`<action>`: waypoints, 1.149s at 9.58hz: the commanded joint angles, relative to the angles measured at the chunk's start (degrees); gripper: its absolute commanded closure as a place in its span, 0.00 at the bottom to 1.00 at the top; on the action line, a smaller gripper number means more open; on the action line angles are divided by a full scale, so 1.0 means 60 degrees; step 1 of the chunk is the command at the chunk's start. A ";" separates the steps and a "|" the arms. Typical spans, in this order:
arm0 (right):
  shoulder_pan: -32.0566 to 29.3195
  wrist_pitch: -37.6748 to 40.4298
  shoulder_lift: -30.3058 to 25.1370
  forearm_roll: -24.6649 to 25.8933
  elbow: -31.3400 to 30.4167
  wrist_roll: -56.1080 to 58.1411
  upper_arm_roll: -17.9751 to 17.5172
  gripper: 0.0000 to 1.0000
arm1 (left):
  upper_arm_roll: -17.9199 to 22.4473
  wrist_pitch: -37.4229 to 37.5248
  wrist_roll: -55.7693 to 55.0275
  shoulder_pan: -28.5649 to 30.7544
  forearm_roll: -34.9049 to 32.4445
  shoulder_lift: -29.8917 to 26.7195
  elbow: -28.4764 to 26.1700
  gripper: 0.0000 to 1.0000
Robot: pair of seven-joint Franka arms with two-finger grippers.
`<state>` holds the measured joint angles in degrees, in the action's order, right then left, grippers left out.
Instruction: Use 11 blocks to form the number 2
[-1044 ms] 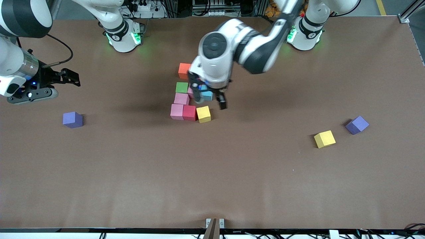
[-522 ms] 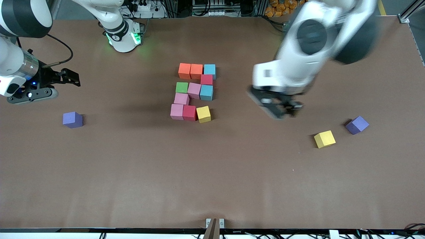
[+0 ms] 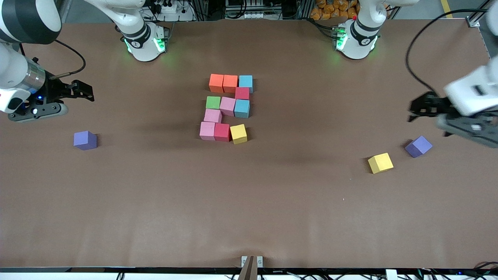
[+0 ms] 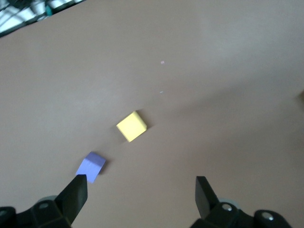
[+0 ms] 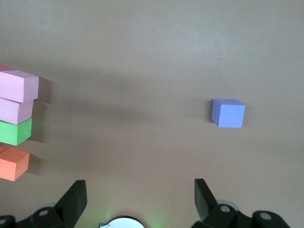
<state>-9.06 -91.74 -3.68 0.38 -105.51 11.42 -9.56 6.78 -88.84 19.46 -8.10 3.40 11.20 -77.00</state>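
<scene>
The blocks lie together mid-table as a blocky number 2 (image 3: pixel 227 105). Two orange cubes (image 3: pixel 223 83) and a light blue one (image 3: pixel 245 82) make its row nearest the robots. A red cube (image 3: pixel 242 93) comes after them, then green (image 3: pixel 213 102), pink and light blue (image 3: pixel 241 108), then one pink (image 3: pixel 213 115). The row nearest the camera is pink, red and a slightly turned yellow (image 3: pixel 238 133). My left gripper (image 3: pixel 418 107) (image 4: pixel 141 183) hangs open and empty over the left arm's end of the table. Over its own end, my right gripper (image 3: pixel 83 90) (image 5: pixel 140 187) waits open and empty.
A loose yellow cube (image 3: pixel 380 162) (image 4: pixel 131 126) and a purple cube (image 3: pixel 418 146) (image 4: pixel 91 166) lie below the left gripper. Another purple cube (image 3: pixel 85 140) (image 5: pixel 228 113) sits near the right gripper. The arm bases (image 3: pixel 144 39) stand along the table's robot edge.
The left arm has swung away from over the blocks to its own end of the table, uncovering the whole figure. Blocks and right arm have not moved.
</scene>
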 commanded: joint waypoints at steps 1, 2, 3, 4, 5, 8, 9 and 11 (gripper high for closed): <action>0.0104 0.0012 -0.0016 0.0126 0.0080 -0.0160 0.0041 0.00 | -0.0514 0.0188 -0.0634 0.0850 -0.0157 -0.0924 -0.1047 0.00; 0.0104 0.0012 -0.0016 0.0126 0.0080 -0.0160 0.0055 0.00 | -0.0529 0.0101 -0.0970 0.0822 -0.0534 -0.1610 -0.1880 0.00; 0.0104 -0.0003 -0.0016 0.0126 0.0095 -0.0160 0.0055 0.00 | -0.0921 -0.0030 -0.1438 0.0778 -0.0958 -0.2110 -0.2454 0.00; 0.0104 -0.0032 -0.0016 0.0126 0.0110 -0.0160 0.0055 0.00 | -0.1490 -0.0090 -0.2225 0.0865 -0.0992 -0.2666 -0.3155 0.00; 0.0104 -0.0032 -0.0016 0.0126 0.0110 -0.0160 0.0055 0.00 | -0.1858 -0.0482 -0.2958 0.0895 -0.0992 -0.3237 -0.3844 0.00; 0.0104 -0.0062 -0.0016 0.0126 0.0110 -0.0160 0.0055 0.00 | -0.1920 -0.0457 -0.4668 0.0939 -0.0992 -0.3725 -0.3910 0.00; 0.0104 -0.0076 -0.0016 0.0126 0.0095 -0.0160 0.0055 0.00 | -0.1950 -0.0456 -0.4883 0.0939 -0.0992 -0.3727 -0.3895 0.00; 0.0104 -0.0076 -0.0016 0.0126 0.0095 -0.0160 0.0055 0.00 | -0.1935 -0.0485 -0.4870 0.0910 -0.1007 -0.3610 -0.3677 0.00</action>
<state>-9.01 -92.25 -3.74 0.38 -105.34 11.42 -9.49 -4.56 -90.69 -8.65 -2.72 -1.28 -9.96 -98.82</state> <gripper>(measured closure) 0.000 0.000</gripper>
